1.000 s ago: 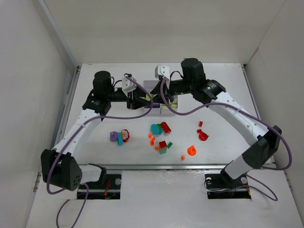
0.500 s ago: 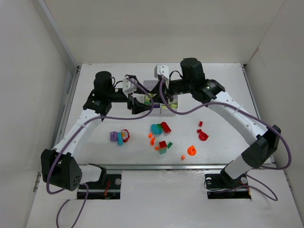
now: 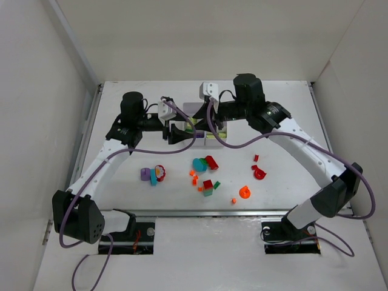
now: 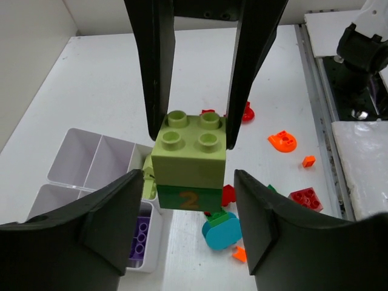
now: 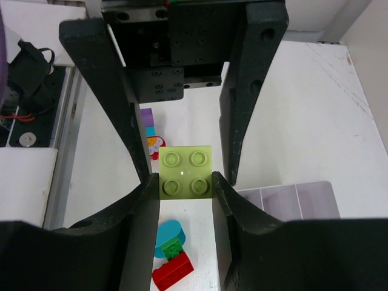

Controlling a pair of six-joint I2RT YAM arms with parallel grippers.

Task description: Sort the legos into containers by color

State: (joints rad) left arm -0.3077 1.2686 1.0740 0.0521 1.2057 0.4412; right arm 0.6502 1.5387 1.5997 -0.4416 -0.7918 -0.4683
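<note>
A lime green brick [image 4: 188, 151] sits stacked on a dark green brick [image 4: 188, 197] marked "2". The stack hangs above the table beside the white tray [image 4: 91, 163]. My right gripper [image 5: 185, 182] is shut on the lime brick [image 5: 185, 171]; its fingers [image 4: 159, 91] reach down from the top of the left wrist view. My left gripper [image 4: 188, 176] is open around the stack, with a gap on each side. In the top view both grippers meet over the tray [image 3: 197, 109]. One compartment holds a purple brick [image 4: 140, 236], another a lime piece [image 4: 148, 176].
Loose legos lie in front of the tray: a teal piece [image 3: 198, 163], a red brick [image 3: 211, 162], a purple piece [image 3: 145, 174], an orange piece [image 3: 244, 192], a red ring [image 3: 259, 174] and small orange bits [image 3: 233, 200]. White walls stand on both sides.
My left gripper was shut on the stack a second ago and has let go; its jaws now stand apart. The right gripper keeps its hold on the lime brick.
</note>
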